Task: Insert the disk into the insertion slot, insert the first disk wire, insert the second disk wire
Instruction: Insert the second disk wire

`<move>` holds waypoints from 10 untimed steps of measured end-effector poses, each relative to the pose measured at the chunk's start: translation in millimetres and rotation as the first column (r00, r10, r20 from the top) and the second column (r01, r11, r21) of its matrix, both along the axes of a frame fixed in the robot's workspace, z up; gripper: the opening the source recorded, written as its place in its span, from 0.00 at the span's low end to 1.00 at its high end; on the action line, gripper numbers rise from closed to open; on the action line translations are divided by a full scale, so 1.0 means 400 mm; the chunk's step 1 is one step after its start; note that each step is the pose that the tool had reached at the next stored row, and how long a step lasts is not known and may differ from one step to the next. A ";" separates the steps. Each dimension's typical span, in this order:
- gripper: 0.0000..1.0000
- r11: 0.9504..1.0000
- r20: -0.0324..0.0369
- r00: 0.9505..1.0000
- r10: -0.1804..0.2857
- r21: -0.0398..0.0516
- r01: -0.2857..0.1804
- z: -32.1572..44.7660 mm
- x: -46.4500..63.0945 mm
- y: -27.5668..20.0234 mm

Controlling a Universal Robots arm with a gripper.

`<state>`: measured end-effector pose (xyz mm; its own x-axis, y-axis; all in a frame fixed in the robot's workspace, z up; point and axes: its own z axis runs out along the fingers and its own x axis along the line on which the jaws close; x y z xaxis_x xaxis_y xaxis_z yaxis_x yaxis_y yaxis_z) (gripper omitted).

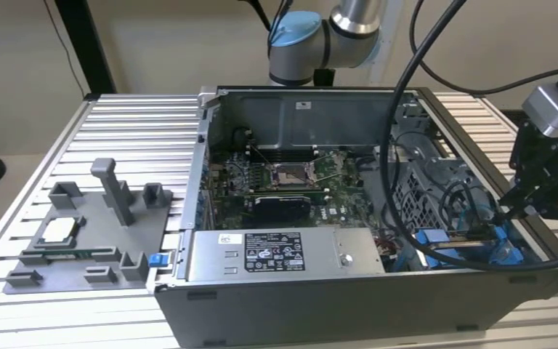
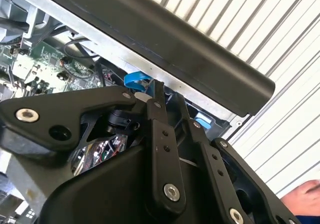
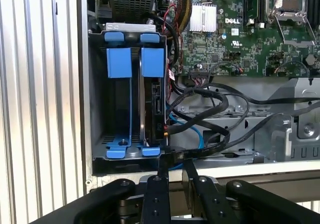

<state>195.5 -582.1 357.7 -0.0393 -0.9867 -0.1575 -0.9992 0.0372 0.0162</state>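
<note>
The disk (image 3: 154,104) stands on edge inside the insertion slot (image 3: 100,109), a grey metal bay with blue tabs at the case's corner. In the exterior view its blue frame (image 1: 446,238) shows at the case's right front. My gripper (image 3: 175,166) hovers just off the bay's open end, its two black fingers (image 3: 163,170) open at a black disk wire (image 3: 210,145) that loops in from the motherboard side. In the second wrist view the gripper (image 2: 167,103) sits beside a blue cable (image 2: 134,79). The exterior view places the gripper (image 1: 516,207) at the case's right wall.
The open computer case (image 1: 259,305) lies on a slatted table, with the grey power-supply box (image 1: 279,253) along its front and the motherboard (image 1: 289,182) in the middle. A grey fixture (image 1: 85,240) holds parts at the exterior view's left. A hand (image 2: 306,196) shows nearby.
</note>
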 end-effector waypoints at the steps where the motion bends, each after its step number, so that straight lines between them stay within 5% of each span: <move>1: 1.00 1.000 -0.001 1.000 0.000 0.001 0.000 0.000 0.000 0.000; 5: 1.00 1.000 -0.003 1.000 0.001 0.021 -0.001 -0.002 0.003 -0.005; 10: 1.00 1.000 -0.027 1.000 0.002 0.031 -0.001 -0.007 0.005 -0.025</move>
